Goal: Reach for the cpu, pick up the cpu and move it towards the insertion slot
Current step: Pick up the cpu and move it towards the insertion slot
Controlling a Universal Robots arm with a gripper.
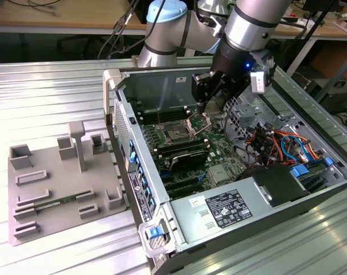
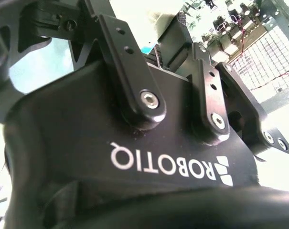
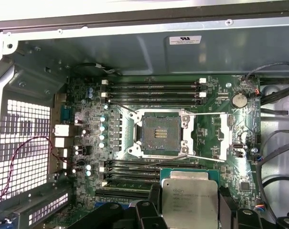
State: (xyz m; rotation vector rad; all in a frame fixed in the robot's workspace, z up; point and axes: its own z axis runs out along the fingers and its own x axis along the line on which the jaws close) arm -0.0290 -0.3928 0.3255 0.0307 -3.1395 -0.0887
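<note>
Pincer-held cpu [image 3: 189, 200] – above case's board

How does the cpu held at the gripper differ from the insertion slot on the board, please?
The cpu has a pale silvery metal top, while the insertion slot is dark inside with a small gold patch at its middle. The cpu sits between the gripper's black fingers above the board; the insertion slot is fixed in the green board, framed in silver metal with its bracket swung open. The cpu is off to one side of the slot, not over it. Both are roughly square.
</note>
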